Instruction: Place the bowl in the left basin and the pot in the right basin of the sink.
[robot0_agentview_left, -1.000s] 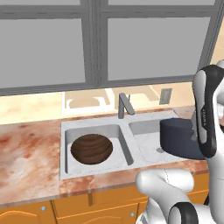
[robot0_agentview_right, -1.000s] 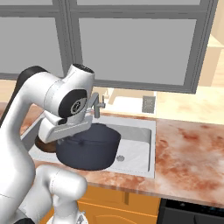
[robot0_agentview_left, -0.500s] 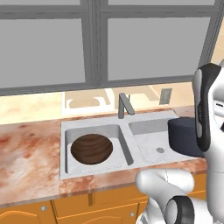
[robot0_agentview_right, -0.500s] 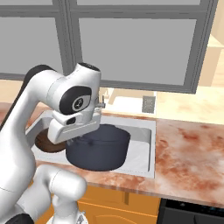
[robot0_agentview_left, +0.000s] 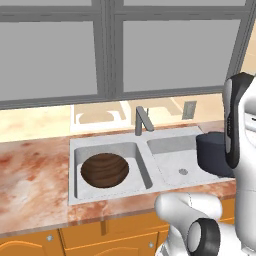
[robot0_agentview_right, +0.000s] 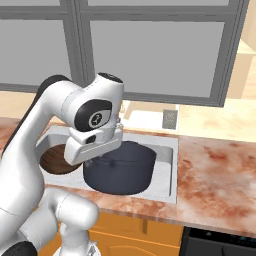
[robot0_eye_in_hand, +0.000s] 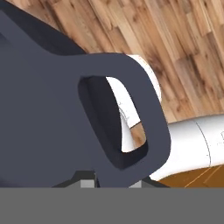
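pot (robot0_agentview_right: 120, 167) hangs over the right basin (robot0_agentview_left: 182, 162), gripper (robot0_eye_in_hand: 111, 183) nipped nearly shut on its loop handle (robot0_eye_in_hand: 127, 118). looks heavy, rigid; one-handle hold prob lets it tilt. bowl (robot0_agentview_left: 104, 170) sits in left basin (robot0_agentview_left: 82, 152).

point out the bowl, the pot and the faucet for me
bowl (robot0_agentview_left: 104, 170), left base view, on its brown inside
pot (robot0_agentview_right: 122, 172), right base view, on its dark front wall
faucet (robot0_agentview_left: 142, 120), left base view, on its grey upright neck

The right basin (robot0_agentview_left: 175, 165) lies bare beneath the pot — the faucet (robot0_agentview_left: 142, 120) guards only its back-left corner.
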